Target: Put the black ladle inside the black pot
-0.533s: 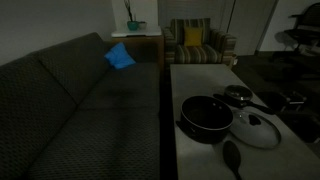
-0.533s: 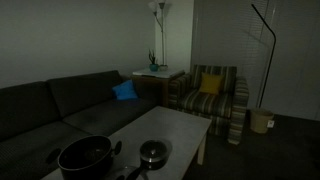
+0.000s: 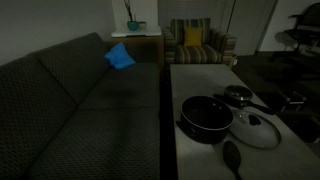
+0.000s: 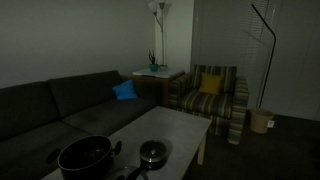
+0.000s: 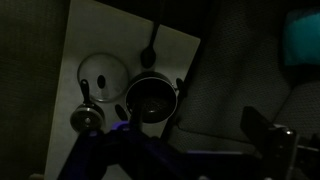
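Observation:
The black ladle [image 3: 233, 157] lies on the table's near end, scoop toward the black pot [image 3: 205, 115]. In the wrist view the ladle [image 5: 152, 52] lies just beyond the pot [image 5: 150, 98], handle pointing away. The pot also shows in an exterior view [image 4: 85, 155]. It is wide, round and dark inside. My gripper [image 5: 198, 135] shows only in the wrist view, as dark fingers far apart with nothing between them. It hangs high above the table, away from the ladle. The room is very dark.
A round glass lid [image 3: 258, 128] and a smaller dark pan [image 3: 238, 95] sit next to the pot on the pale table [image 3: 200, 78]. A dark sofa [image 3: 80, 110] with a blue cushion [image 3: 119, 57] runs alongside. A striped armchair [image 3: 195, 42] stands behind.

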Robot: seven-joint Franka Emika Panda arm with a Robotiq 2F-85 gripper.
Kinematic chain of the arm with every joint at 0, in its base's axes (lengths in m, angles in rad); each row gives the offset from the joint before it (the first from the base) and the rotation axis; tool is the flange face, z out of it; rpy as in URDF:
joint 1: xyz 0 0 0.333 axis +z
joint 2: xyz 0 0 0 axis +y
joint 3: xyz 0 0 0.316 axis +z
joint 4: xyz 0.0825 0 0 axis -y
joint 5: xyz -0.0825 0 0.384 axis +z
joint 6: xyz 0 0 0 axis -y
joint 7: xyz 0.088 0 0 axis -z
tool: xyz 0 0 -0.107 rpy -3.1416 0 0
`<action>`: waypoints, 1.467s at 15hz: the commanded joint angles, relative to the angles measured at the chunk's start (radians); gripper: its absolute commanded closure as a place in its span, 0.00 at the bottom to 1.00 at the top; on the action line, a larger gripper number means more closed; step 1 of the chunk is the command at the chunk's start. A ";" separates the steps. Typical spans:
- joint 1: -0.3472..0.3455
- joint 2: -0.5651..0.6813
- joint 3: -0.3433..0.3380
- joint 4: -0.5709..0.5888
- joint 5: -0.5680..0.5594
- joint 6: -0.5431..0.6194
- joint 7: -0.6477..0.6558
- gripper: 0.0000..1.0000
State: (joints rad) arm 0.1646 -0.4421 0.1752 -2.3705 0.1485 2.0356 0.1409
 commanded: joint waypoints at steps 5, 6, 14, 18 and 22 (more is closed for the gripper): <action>0.017 0.097 0.145 0.065 -0.113 0.056 0.139 0.00; 0.018 0.122 0.165 0.075 -0.135 0.064 0.163 0.00; 0.048 0.402 0.191 0.086 -0.192 0.251 0.237 0.00; 0.064 0.593 0.154 0.108 -0.169 0.366 0.176 0.00; 0.083 0.589 0.132 0.091 -0.164 0.366 0.187 0.00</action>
State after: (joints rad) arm 0.2124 0.1509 0.3424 -2.2798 -0.0258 2.4042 0.3359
